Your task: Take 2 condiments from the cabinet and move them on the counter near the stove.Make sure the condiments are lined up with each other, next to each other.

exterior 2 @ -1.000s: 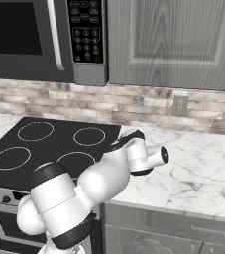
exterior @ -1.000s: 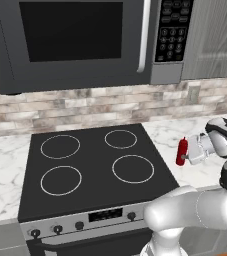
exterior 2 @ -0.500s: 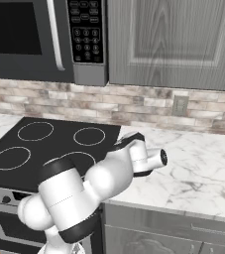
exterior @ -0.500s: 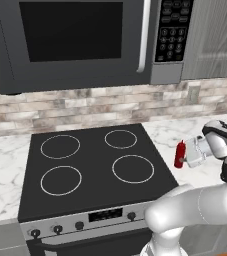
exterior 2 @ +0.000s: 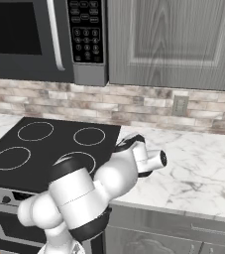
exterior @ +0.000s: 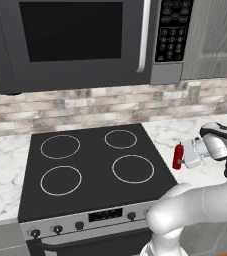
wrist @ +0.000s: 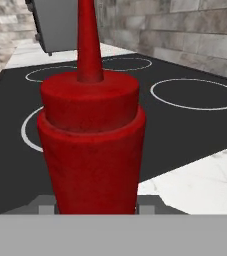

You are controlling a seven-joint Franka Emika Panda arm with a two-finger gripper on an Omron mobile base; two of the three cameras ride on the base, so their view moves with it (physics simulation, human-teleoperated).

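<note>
Since a second ago the arm has drawn the red bottle a little lower and closer to the stove's right edge; nothing else in the kitchen has shifted.

At the left of the left base frame sits the stove (exterior: 87, 167), its black glass and four white rings bare, dark knobs along the steel front at the bottom. Above it, across the upper part of the frame, hangs the microwave (exterior: 80, 42). Moving right, the white marble table (exterior: 172, 135) begins where the cooktop ends, and there, right of centre, the condiment (exterior: 178, 155) stands upright, just beside the stove's edge. The end effector (exterior: 187, 155) comes at it from the right, pinching the bottle's body; in the hand view the bottle (wrist: 91, 135) looms at centre, nozzle pointing up, cooktop rings behind it. Whether its base already touches the marble I cannot tell. Further right, a wall socket (exterior: 193, 93) sits in the brick backsplash, and the grey cabinet door (exterior: 215, 37) fills the upper right corner.

I judge this to be the setting-down of a bottle, with a second one yet to join it. The risk lies in the release: a slim, tall bottle let go while tilted or not quite down could topple and roll onto the glass. Placed too tight to the stove's edge, it leaves only the right side for its partner. Nothing on the marble nearby blocks that side.
</note>
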